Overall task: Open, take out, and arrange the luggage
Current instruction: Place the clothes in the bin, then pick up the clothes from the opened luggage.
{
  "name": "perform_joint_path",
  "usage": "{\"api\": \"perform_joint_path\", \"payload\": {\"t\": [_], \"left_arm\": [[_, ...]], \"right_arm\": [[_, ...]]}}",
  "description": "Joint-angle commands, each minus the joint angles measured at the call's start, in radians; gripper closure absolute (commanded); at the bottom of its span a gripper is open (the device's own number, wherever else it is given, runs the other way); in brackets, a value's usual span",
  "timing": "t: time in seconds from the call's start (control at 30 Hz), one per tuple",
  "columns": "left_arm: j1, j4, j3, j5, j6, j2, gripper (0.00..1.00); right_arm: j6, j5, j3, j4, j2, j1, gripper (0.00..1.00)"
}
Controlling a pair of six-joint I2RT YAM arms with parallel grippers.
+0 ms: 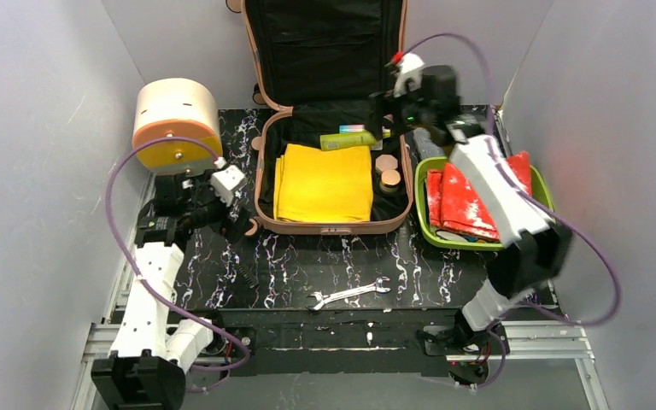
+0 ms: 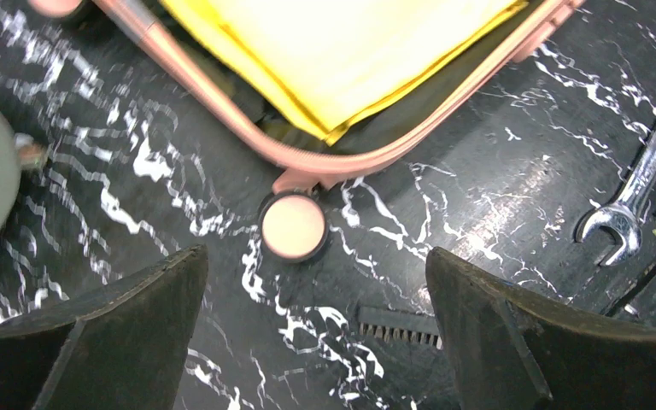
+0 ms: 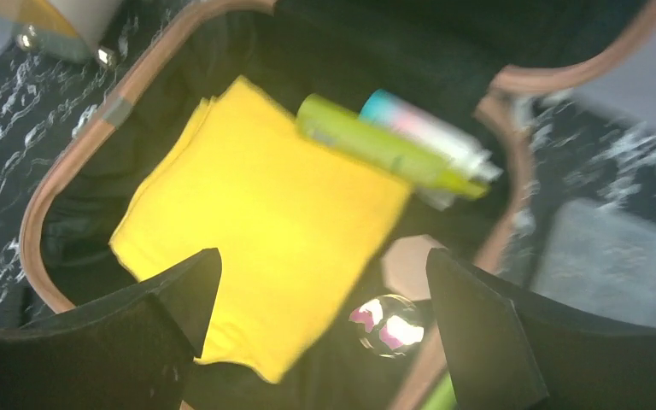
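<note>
The salmon-pink luggage (image 1: pixel 265 184) lies open at the back middle of the table, its black-lined lid leaning on the rear wall. Inside are a folded yellow cloth (image 1: pixel 325 181), a green tube (image 1: pixel 350 139) and two small pink round pieces (image 1: pixel 388 169). My right gripper (image 1: pixel 381 116) hovers open over the back right of the case. In its wrist view the empty right gripper (image 3: pixel 320 299) looks down on the cloth (image 3: pixel 265 222), the tube (image 3: pixel 376 141) and a shiny round piece (image 3: pixel 389 323). My left gripper (image 1: pixel 241 226) stands open and empty by the luggage's front-left corner (image 2: pixel 222 115), near a wheel (image 2: pixel 293 225).
A lime-green tray (image 1: pixel 421 218) holding a red cloth (image 1: pixel 470 201) sits right of the case, with a grey item (image 1: pixel 427 141) behind it. A cream-and-orange drum box (image 1: pixel 175 124) stands at the back left. A wrench (image 1: pixel 348 293) and a small black comb (image 2: pixel 397 326) lie on the marbled tabletop.
</note>
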Motion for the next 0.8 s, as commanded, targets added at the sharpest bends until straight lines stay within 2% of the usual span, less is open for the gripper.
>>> {"api": "perform_joint_path", "payload": {"t": [0.0,0.1,0.27,0.47,0.77], "left_arm": [[-0.180,-0.002,0.073,-0.142,0.064,0.097,0.02],[-0.248,0.013,0.105,-0.190,0.082,0.185,0.02],[-0.280,0.022,0.172,-0.210,0.089,0.290,0.02],[-0.287,0.048,0.183,-0.204,0.097,0.319,0.02],[-0.304,0.083,0.172,-0.214,0.109,0.355,0.02]], "right_arm": [[0.176,0.057,0.065,-0.063,0.249,0.133,0.02],[0.193,0.105,0.105,-0.086,0.356,0.187,0.02],[0.259,0.262,0.146,-0.141,0.493,0.211,0.02],[0.359,0.407,0.053,-0.129,0.468,0.215,0.02],[0.468,0.439,-0.073,-0.089,0.396,0.222,0.02]]}}
